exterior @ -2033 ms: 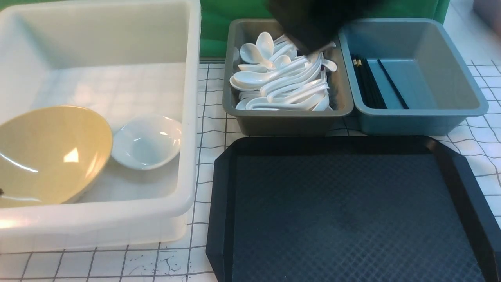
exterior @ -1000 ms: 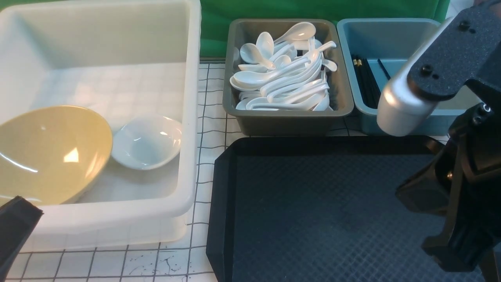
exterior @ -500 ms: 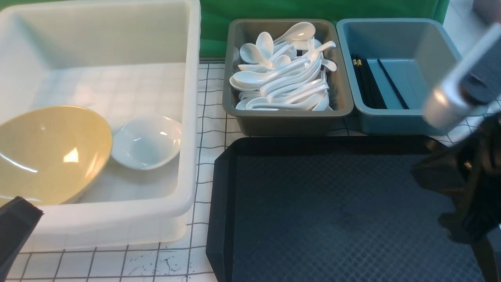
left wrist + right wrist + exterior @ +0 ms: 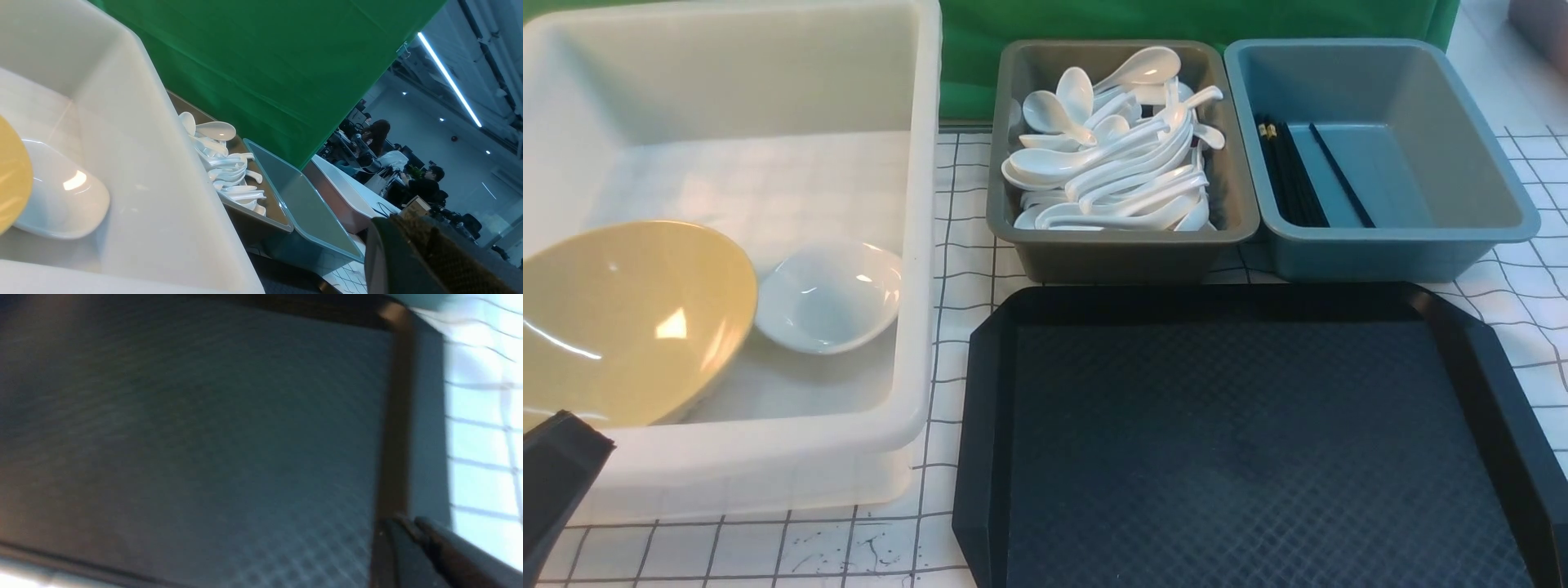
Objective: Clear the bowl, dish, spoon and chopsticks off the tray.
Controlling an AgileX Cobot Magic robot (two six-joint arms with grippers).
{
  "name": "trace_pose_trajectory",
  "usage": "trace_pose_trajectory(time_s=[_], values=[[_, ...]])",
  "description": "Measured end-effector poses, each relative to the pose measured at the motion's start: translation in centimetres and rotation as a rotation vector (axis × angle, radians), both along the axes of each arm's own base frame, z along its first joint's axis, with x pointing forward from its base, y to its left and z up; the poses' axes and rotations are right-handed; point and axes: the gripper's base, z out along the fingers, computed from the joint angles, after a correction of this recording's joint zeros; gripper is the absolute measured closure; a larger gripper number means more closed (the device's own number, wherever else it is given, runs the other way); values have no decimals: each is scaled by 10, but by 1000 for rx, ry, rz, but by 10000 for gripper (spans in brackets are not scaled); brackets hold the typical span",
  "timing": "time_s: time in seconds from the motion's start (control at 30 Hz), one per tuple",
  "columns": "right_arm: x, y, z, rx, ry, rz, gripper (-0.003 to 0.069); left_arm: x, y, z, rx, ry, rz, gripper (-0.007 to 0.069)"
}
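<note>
- The left gripper hangs in the air at the near corner of the white tub, its jaws closed on nothing.
- Just ahead of it inside the tub, the bowl leans tilted, with the dish touching its right side.
- The right gripper hangs above the right rim of the tray, fingers pressed together and empty; the tray surface under it carries nothing.
- Farther out from both, the grey bin holds the heap of white spoons, and the spoon on top of the pile is probably the task's own.
- Beyond the right gripper, the chopsticks lie in the blue-grey bin.
- Judgement: clearing looks finished; the next move calls only for both arms to settle clear.
</note>
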Motion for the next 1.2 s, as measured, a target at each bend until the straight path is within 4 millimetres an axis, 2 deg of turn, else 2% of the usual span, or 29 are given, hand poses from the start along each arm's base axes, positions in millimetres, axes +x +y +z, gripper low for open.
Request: trace_pose_trajectory(time_s=[0.03,0.13,0.37,1.2], values=[[-6,-2,-11,-3,-31,-33,606,0,0,0,0,0,0,625],[-10,-4,-22,-4,-67,-63,606,0,0,0,-1,0,0,625],[-8,-5,-20,-16,-182,-64,606,0,0,0,0,1,0,625],[-8,-5,-20,-15,-188,-64,604,0,0,0,-1,1,0,625]])
